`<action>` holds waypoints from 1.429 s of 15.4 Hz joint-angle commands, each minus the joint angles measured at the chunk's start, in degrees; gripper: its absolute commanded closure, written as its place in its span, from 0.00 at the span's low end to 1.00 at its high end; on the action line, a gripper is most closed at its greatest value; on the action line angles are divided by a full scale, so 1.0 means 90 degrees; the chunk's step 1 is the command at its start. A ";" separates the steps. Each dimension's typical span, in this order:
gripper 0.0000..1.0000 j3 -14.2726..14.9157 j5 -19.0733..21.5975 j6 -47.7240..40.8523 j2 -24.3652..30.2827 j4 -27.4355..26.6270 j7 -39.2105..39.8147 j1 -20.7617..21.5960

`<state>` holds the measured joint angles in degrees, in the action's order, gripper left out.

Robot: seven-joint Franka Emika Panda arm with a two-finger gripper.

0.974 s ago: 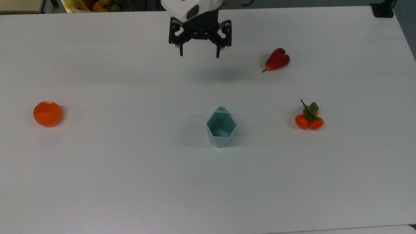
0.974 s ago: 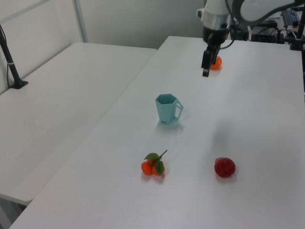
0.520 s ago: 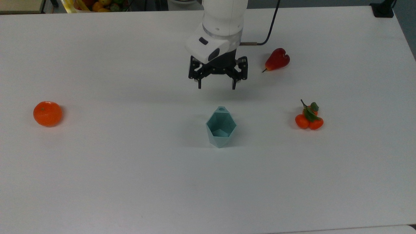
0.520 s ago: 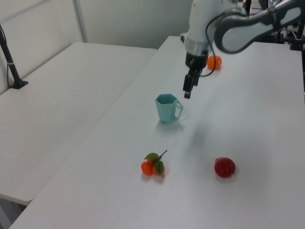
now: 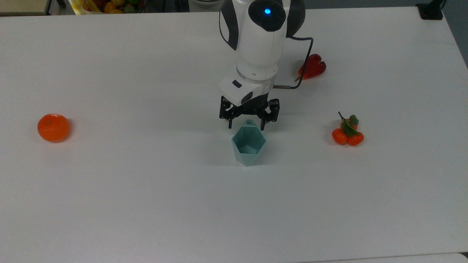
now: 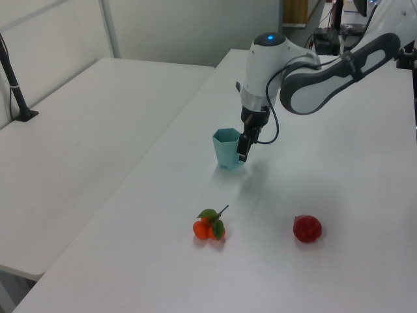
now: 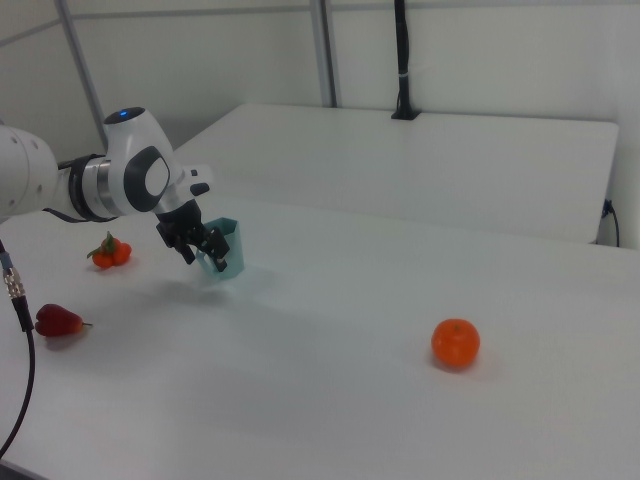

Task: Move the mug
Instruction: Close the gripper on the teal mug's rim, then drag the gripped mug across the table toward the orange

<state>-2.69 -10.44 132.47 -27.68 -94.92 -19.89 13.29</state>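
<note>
Two black fingers of the gripper (image 5: 246, 126) stand spread wide on either side of the handle of the pale teal, matte, faceted mug (image 5: 248, 144), which sits upright near the middle of the white table (image 5: 146, 190).

On my bench (image 5: 146, 204), the mug (image 5: 248, 145) stands mid-surface. In the top view the orange (image 5: 53, 127) lies far to its left, the tangerine cluster (image 5: 347, 132) to its right, the pear (image 5: 312, 67) behind that. The gripper (image 5: 246, 128) hangs at the mug's far side, jaws straddling its handle.
</note>
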 commanded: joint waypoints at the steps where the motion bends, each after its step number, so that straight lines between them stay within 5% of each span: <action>1: 0.43 0.0055 -0.0071 0.0105 0.0010 0.0078 -0.0183 0.0076; 5: 0.83 0.0055 -0.0051 0.0096 0.0010 0.0068 -0.0212 0.0076; 8: 0.93 0.0075 -0.0070 0.0076 0.0058 0.0068 -0.0212 0.0037; 13: 0.95 0.0133 -0.0100 -0.0051 0.0506 -0.0242 -0.0212 -0.0274; 22: 0.94 0.0133 -0.0109 -0.0149 0.2566 -0.2703 -0.0125 -0.1153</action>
<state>-1.40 -10.51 131.65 -13.99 -109.59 -20.73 4.75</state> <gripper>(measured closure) 0.753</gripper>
